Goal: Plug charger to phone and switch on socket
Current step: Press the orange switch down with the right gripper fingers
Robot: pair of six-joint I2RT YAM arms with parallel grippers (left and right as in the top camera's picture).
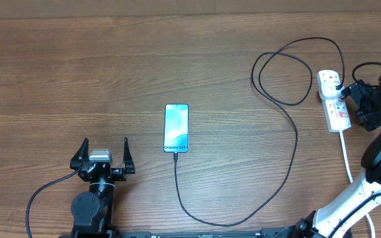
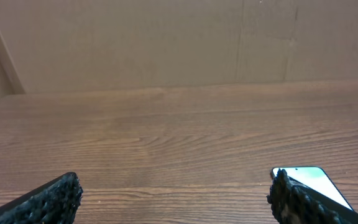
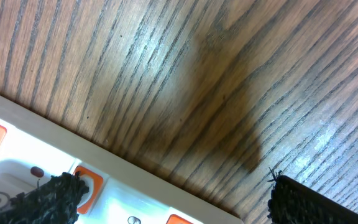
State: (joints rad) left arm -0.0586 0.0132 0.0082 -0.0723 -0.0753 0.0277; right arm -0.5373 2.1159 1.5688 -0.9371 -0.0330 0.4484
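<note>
Overhead: the charger [image 1: 176,178] looks seated in the phone [image 1: 176,127] at centre. The socket [image 1: 333,99] lies at 3 o'clock, the right gripper [image 1: 349,100] spread beside it — switching is the step in hand.

Left wrist: the left gripper [image 2: 176,202] hangs open over bare table [image 2: 166,137].

Right wrist: a reddish switch [image 3: 89,183] sits at 7 o'clock — one fingertip must press it, with free wood toward 12.

the phone [image 1: 176,127] screen reads "galaxy" near its lower end — the rest is too small.
</note>
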